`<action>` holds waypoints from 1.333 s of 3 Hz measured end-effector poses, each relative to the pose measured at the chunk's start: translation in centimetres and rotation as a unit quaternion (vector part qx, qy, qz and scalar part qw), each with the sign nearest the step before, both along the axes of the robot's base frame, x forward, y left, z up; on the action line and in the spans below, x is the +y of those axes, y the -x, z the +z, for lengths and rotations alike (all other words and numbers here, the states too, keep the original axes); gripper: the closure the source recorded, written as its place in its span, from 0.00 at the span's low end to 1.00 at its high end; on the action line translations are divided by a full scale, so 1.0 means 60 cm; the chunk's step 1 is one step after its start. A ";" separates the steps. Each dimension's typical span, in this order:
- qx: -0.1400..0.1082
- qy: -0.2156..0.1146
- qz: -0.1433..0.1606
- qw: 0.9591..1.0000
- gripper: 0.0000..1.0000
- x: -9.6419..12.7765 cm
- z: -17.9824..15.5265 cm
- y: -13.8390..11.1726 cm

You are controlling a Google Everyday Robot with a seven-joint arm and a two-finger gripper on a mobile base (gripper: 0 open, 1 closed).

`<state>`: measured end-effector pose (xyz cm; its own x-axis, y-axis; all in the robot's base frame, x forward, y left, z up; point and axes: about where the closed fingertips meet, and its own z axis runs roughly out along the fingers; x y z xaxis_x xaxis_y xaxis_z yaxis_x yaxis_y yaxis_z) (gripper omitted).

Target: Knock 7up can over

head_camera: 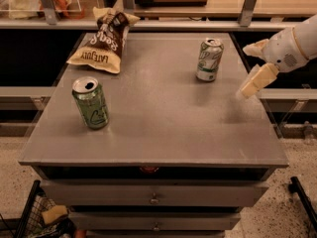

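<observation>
7up can (209, 59) standing upright on far-right part of table (148, 133). Gripper (244, 70) hovering over table's right edge, fingers sitting apart, gripping nothing, clear of can. Green can (91, 103) standing at table's front left. Chip bag (105, 42) lying at table's far left.

7up can (209, 59) upright on table (163, 125), rear right | gripper (246, 69) near its right, not touching, jaws spread

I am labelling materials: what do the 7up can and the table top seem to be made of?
The 7up can looks like thin aluminium: glossy printed body, bare silver top. The table top seems grey metal or laminate, matte with faint sheen. The gripper, open, hovers right of the can, not touching.
</observation>
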<state>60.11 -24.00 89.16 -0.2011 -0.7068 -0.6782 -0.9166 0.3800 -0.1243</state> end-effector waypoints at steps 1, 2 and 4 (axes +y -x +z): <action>-0.032 -0.021 0.018 0.999 0.00 0.007 -0.006 -0.030; -0.057 -0.054 0.029 0.996 0.00 0.014 -0.009 -0.057; -0.068 -0.130 0.048 0.988 0.00 0.040 -0.011 -0.089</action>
<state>65.47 -21.62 88.52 -0.0361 -0.5174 -0.8550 -0.9316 0.3270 -0.1585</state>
